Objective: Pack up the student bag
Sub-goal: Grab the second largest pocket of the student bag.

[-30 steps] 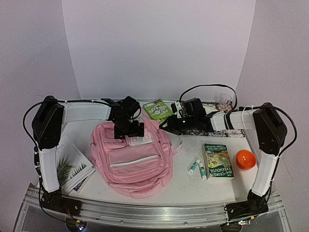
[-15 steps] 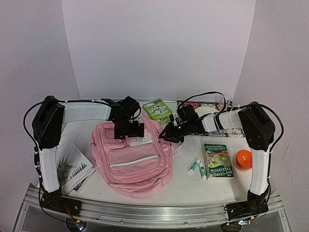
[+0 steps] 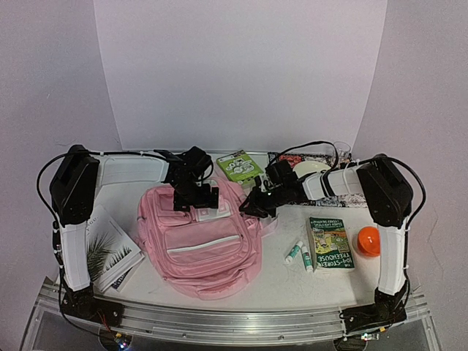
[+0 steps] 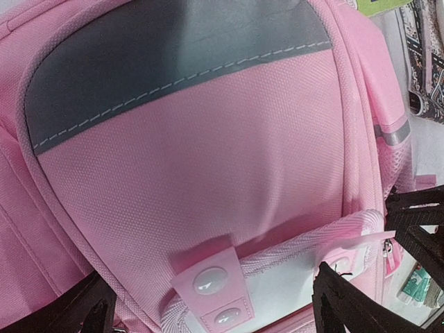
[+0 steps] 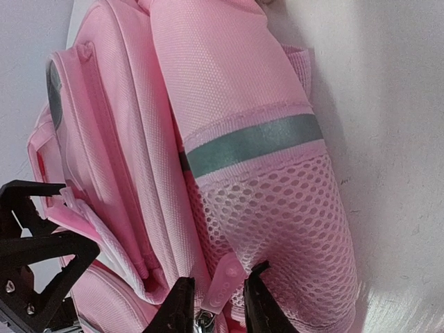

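The student bag (image 3: 201,245) lay flat on the table (image 3: 292,281), just off its middle toward 8 o'clock, front pockets facing up and its top end turned to 12 o'clock. The left gripper (image 3: 194,196) hung over that top end with its jaws spread as wide as they go and nothing between them. In the left wrist view its dark fingers (image 4: 94,309) stood well apart on either side of a pink snap tab (image 4: 211,281). The right gripper (image 3: 254,207) sat at the bag's upper side, at about 2 o'clock from the bag's middle. Its jaws were drawn close together with a pink zipper pull (image 5: 223,281) between them, just beside the mesh side pocket (image 5: 277,215). Whether they actually pinched the pull could not be told. A green-covered book (image 3: 330,243) lay at 4 o'clock on the table, two small tubes (image 3: 298,254) just at its 9 o'clock side, and an orange round object (image 3: 370,240) at its 3 o'clock side. A green booklet (image 3: 238,166) lay at 12 o'clock, and a magazine (image 3: 110,252) with a palm leaf on it lay at 8 o'clock, beside the bag.
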Robot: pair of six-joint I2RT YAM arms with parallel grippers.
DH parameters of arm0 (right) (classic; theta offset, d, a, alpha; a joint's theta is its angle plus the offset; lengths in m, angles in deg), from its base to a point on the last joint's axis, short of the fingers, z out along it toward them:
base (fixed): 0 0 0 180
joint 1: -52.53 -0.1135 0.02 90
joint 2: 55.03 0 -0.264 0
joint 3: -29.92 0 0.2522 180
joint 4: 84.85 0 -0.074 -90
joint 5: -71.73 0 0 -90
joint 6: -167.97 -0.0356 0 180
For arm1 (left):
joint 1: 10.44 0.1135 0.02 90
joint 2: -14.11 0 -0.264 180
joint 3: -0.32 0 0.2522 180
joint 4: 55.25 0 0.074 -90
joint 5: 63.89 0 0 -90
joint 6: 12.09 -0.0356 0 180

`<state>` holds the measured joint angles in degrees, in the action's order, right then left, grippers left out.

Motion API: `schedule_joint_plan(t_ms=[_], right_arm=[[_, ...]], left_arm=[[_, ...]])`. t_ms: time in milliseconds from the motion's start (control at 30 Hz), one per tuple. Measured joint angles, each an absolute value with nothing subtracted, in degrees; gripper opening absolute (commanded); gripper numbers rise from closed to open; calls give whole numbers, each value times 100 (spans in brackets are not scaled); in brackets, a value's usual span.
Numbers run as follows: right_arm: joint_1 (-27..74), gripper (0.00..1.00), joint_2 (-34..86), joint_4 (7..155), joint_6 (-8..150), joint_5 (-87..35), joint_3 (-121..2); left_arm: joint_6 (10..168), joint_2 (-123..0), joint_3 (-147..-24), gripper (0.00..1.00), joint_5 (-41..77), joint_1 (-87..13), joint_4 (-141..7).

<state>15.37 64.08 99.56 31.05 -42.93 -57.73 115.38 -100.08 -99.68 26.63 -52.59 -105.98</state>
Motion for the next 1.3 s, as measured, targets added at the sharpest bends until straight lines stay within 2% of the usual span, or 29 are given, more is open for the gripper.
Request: schedule_joint_plan(t_ms=[467,600,800,1300], right_arm=[[1574,33,6859,9890,2763,-4607,-6218],[1587,25,6915,9941,2677,-4685,-6262],[1589,1,6928,10105,2581,-4771,-6255],[1552,0,6080,10648,3230,-4602,-5146]], left_arm=[[11537,-10068,-9967,100,2618,-5217,-10529],[11538,-10113,-9968,100,2616,-5202,-10495],[11538,-10147,-9967,100,2614,-5202,-10475],[11547,-10240,-10004,99,2506,-5200,-10255]])
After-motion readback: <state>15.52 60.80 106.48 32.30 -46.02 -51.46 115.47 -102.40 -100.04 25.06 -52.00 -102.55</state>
